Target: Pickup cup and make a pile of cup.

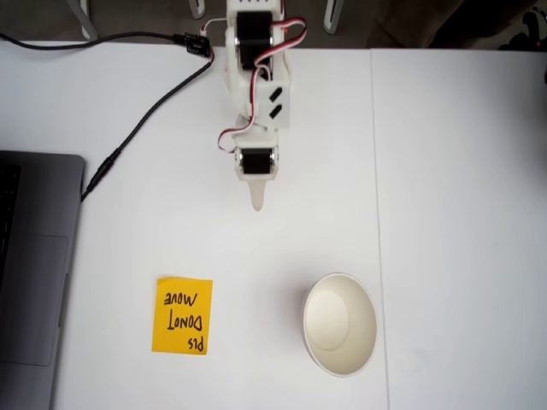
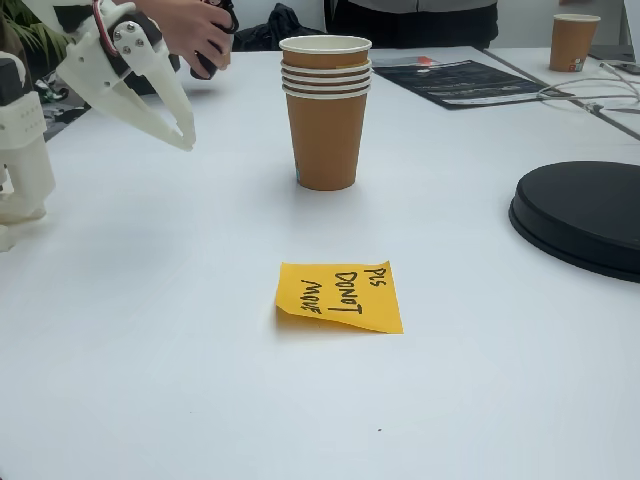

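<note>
A pile of cup (image 2: pixel 326 110) stands upright on the white table, made of several brown paper cups nested together with stacked cream rims. From above the pile (image 1: pixel 339 325) reads as one cup with a cream-white inside. My gripper (image 1: pixel 255 203) hangs over the table well behind the pile, its white fingers together and holding nothing. From the side, the gripper (image 2: pixel 186 142) is left of the pile, above the tabletop, pointing down and apart from the cups.
An orange "PLS DO NOT MOVE" note (image 1: pixel 182 315) lies flat beside the pile. A grey laptop (image 1: pixel 34 265) and a black cable (image 1: pixel 128 141) occupy the left side. A black disc (image 2: pixel 585 215), another paper cup (image 2: pixel 573 42) and a person's hand (image 2: pixel 195 30) show in the side view.
</note>
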